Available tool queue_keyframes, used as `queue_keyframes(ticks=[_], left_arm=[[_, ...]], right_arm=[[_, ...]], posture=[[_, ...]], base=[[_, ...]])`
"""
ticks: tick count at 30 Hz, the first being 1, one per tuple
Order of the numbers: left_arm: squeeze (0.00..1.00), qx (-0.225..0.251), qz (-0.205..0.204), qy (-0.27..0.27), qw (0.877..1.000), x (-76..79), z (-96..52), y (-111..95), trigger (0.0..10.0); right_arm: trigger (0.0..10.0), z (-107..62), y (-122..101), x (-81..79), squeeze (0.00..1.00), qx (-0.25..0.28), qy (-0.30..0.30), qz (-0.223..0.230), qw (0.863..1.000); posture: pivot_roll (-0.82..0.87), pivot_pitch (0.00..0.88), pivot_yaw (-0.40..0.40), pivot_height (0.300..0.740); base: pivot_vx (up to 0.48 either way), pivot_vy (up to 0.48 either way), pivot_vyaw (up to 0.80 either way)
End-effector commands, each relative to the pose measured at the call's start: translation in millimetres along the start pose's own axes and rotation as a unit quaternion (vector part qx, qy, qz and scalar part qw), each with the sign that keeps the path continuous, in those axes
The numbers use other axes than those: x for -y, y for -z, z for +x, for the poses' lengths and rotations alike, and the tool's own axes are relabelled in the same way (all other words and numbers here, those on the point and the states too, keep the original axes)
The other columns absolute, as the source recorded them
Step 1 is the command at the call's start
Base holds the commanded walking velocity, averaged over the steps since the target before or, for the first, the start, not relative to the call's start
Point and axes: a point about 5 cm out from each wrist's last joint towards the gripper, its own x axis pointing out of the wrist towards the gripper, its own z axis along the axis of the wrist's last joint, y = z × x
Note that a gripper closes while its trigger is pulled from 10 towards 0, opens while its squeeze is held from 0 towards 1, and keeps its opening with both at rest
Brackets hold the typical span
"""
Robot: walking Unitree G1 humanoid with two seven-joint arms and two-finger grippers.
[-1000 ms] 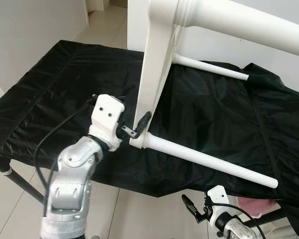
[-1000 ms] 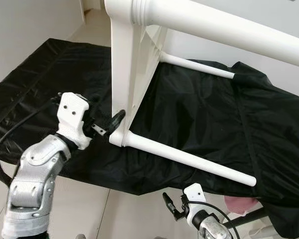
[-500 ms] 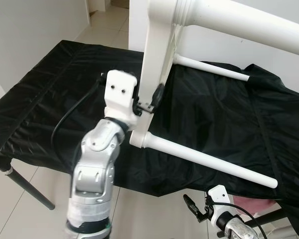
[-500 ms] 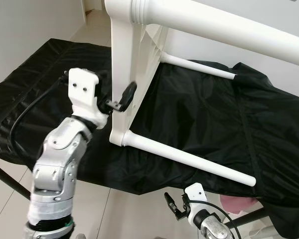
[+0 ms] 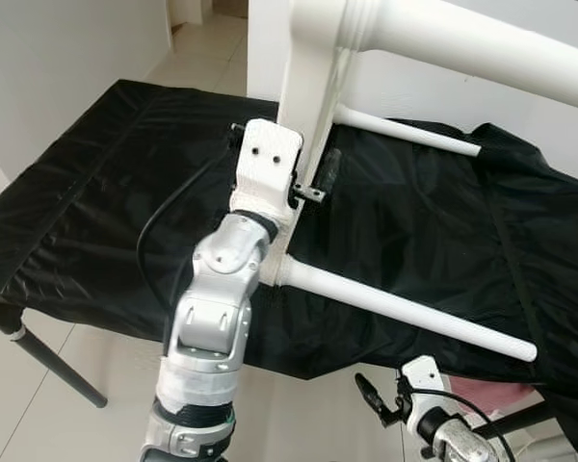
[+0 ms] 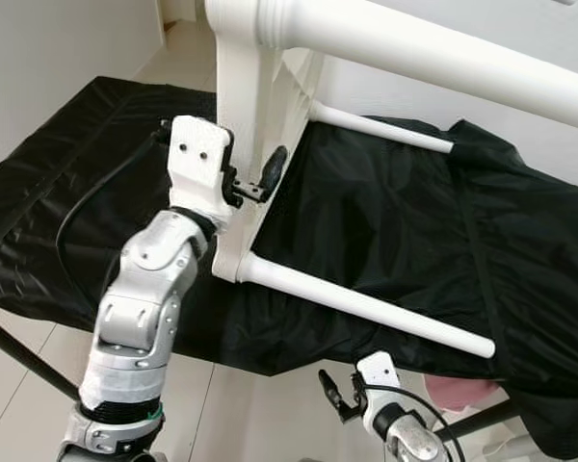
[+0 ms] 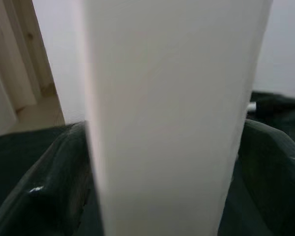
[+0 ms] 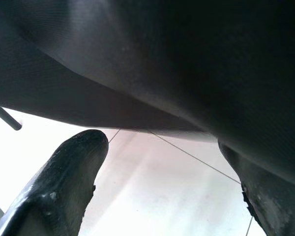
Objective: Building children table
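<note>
A black cloth (image 5: pixel 125 192) covers the counter in front of me, with pale tiled floor (image 5: pixel 39 385) beyond its near edge and white walls behind. The white children's table (image 5: pixel 313 87) lies tipped on its side on the cloth, near the middle of the counter, its flat frame panel standing upright and its round legs pointing out toward the counter's right edge. The lower leg (image 5: pixel 405 313) runs just above the cloth along the near edge; another leg (image 5: pixel 405 133) sticks out farther back.

My left gripper (image 5: pixel 303 183) is raised against the upright panel, one of its fingers (image 5: pixel 329 168) on the far side of it. I cannot tell whether it is pinching the panel or just straddling it (the left wrist camera gives me little beyond a white slab up close, with dark cloth on either side).

My right gripper (image 6: pixel 333 392) hangs low, below the counter's near edge and under the draped cloth, with its fingers (image 8: pixel 64 187) spread apart over the tiles, touching nothing.
</note>
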Motion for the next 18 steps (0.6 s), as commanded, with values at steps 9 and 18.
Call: queue_keyframes(ticks=[9, 18], left_arm=[[0.00, -0.045, 0.051, -0.064, 0.996, 1.5, 24.1, 1.0, 10.0], [0.00, -0.095, 0.064, -0.153, 0.982, -26.0, 37.6, 8.9, 2.4]], right_arm=[[10.0, 3.6, -0.8, -1.7, 0.00, 0.002, 0.009, 0.002, 1.000], [10.0, 4.7, 0.9, -5.2, 0.00, 0.002, 0.019, 0.009, 1.000]], posture=[[-0.02, 0.000, -0.016, 0.740], [-0.02, 0.000, -0.006, 0.740]], base=[[0.000, 0.000, 0.00], [0.000, 0.000, 0.00]])
